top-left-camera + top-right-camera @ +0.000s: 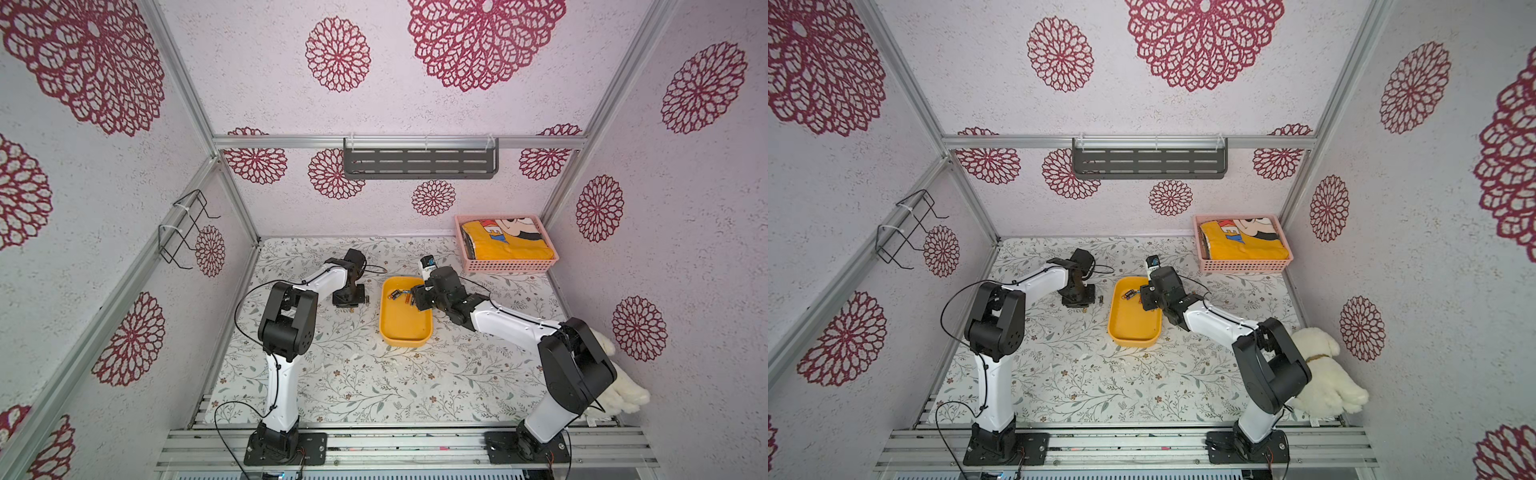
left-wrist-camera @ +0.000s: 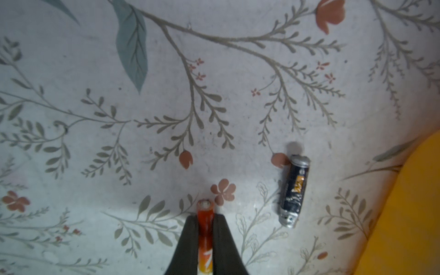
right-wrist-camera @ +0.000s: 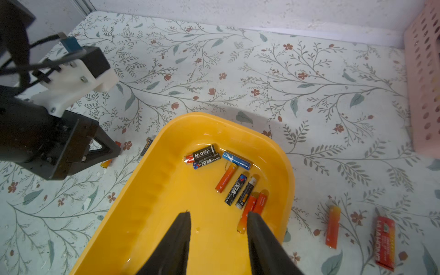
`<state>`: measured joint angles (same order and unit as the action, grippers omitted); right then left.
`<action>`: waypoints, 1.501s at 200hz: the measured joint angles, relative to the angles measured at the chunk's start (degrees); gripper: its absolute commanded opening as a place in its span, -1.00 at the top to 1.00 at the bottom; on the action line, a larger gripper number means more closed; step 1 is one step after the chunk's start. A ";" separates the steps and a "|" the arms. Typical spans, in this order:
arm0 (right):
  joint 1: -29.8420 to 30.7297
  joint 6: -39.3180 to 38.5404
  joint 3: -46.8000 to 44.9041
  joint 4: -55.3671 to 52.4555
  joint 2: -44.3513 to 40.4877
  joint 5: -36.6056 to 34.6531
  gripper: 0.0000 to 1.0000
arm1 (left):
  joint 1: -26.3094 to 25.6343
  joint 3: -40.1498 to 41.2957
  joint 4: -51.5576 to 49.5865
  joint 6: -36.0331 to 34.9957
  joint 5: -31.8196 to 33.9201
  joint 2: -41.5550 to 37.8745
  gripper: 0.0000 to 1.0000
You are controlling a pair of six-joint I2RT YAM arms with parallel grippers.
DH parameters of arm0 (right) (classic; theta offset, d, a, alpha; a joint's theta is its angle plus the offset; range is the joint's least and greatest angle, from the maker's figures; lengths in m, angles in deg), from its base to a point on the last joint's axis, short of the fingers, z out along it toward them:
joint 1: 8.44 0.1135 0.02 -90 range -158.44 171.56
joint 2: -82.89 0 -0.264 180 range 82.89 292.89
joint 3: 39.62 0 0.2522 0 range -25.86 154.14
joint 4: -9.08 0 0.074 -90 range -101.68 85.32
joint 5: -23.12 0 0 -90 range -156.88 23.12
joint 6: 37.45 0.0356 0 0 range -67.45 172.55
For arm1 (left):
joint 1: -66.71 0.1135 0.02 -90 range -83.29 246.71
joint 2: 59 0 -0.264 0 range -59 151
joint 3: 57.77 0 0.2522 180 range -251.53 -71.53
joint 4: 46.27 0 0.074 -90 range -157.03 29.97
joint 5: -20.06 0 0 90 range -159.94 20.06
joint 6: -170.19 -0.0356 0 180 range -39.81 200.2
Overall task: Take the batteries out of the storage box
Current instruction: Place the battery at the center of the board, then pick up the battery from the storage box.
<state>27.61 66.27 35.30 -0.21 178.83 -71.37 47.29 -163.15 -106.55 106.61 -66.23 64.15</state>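
Left jaws: clenched on an orange battery [image 2: 205, 228], which is pinched lengthwise between the fingers of the left gripper [image 2: 205, 217]; its metal end is seen poking past the tips, low over the table [image 1: 353, 374].
Right jaws: held apart on the right gripper [image 3: 219, 214], with nothing gripped between them; they are poised above the rim of the storage box [image 3: 147, 202].
Box edges: smooth rounded walls are seen all round. In both top views the box is set mid-table between the two arms, and the left gripper is kept outside it, near one long wall.
Open room: bare floral surface is left on the near side of the box. A pink basket [image 1: 505, 245] is parked in the far right corner, well apart from the box, and a plush toy [image 1: 1325, 374] is slumped against the wall by the right arm.
Batteries in box: the batteries [image 3: 227, 177] are bunched at the far end, just beyond the right fingertips. One orange cell is partly hidden behind a finger, with no contact.
Batteries out: a black battery [image 2: 293, 190] is laid on the table between the left gripper and the box wall. A loose battery [image 3: 332, 227] and a red labelled pack [image 3: 385, 242] are seen on the table beyond the opposite wall.
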 measured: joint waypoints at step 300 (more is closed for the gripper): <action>1.25 8.85 26.51 -22.58 23.54 -2.56 0.21 | -2.80 -1.97 1.62 -0.13 3.78 -5.35 0.18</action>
<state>28.86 75.12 61.82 -22.79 202.37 -73.93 44.49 -165.11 -104.93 106.48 -62.45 58.80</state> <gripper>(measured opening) 0.399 0.404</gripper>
